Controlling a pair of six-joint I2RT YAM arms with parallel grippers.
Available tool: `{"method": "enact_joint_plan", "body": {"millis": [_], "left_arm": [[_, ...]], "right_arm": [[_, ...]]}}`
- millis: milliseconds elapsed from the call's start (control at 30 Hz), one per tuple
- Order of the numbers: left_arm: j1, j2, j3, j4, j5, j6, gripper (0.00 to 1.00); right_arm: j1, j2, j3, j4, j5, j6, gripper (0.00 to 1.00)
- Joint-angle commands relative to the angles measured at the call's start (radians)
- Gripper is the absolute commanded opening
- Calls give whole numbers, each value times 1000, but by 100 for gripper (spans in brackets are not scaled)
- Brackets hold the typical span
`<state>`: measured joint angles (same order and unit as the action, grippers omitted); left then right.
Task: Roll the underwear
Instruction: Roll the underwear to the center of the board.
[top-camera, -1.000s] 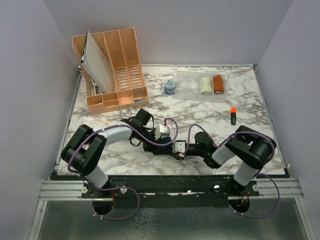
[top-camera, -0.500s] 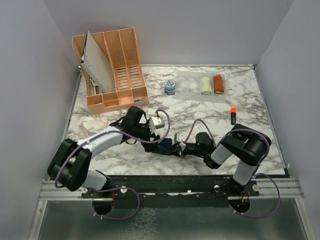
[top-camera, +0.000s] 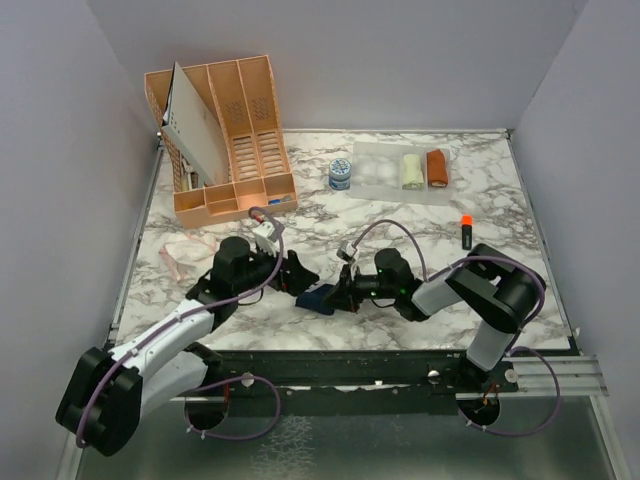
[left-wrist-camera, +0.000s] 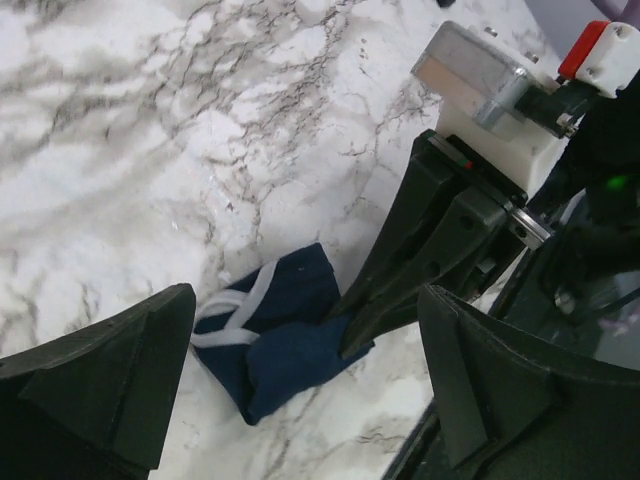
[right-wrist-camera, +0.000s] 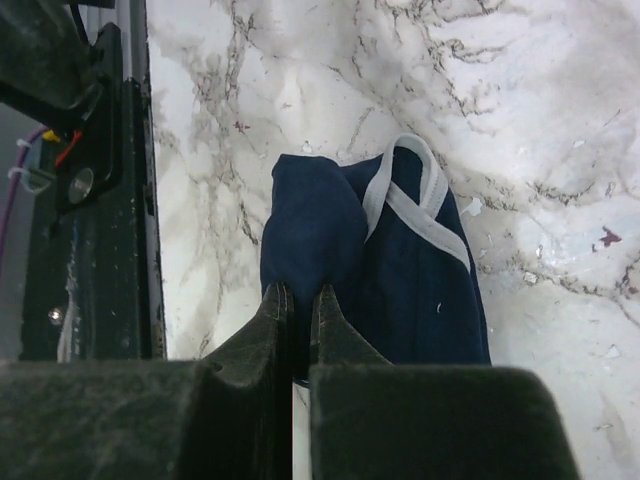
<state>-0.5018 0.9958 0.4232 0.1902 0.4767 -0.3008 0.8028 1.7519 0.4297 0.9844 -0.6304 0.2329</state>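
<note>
navy underwear (right-wrist-camera: 400, 280) is pinched at one edge by the closed right gripper (right-wrist-camera: 300, 292); left gripper (left-wrist-camera: 308, 300) is held wide open just beside it, nothing gripped.

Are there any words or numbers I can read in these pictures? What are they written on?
No text here can be read.
Small round blue-and-white tin: some print on it, too small to read.
White sheet leaning in the peach plastic organizer: rows of tiny marks, too small to read.
Navy blue cloth underwear: no label or letters showing.
</note>
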Motion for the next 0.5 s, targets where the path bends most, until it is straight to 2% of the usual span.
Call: {"method": "enact_joint_plan", "body": {"millis": [0,133,267,333,467], "left_arm": [[18,-89,-142,173,-127,-446,99],[23,-249,-257,183,-203,-620,99],[26,-368,-318,137,-222,-690,99],[26,-344,-299,64,-202,-692,99],[26,-171,-224,-13,-123,-644,99]], "right_arm": [[-9,27,13,-146,-20,161,0],[-33,74,1,-125,-21,262,1],[-40,138,-6,-54,-52,341,1],[-47,161,-20,-9,-45,381,1],[-63,188,-20,-4,-31,441,1]]}}
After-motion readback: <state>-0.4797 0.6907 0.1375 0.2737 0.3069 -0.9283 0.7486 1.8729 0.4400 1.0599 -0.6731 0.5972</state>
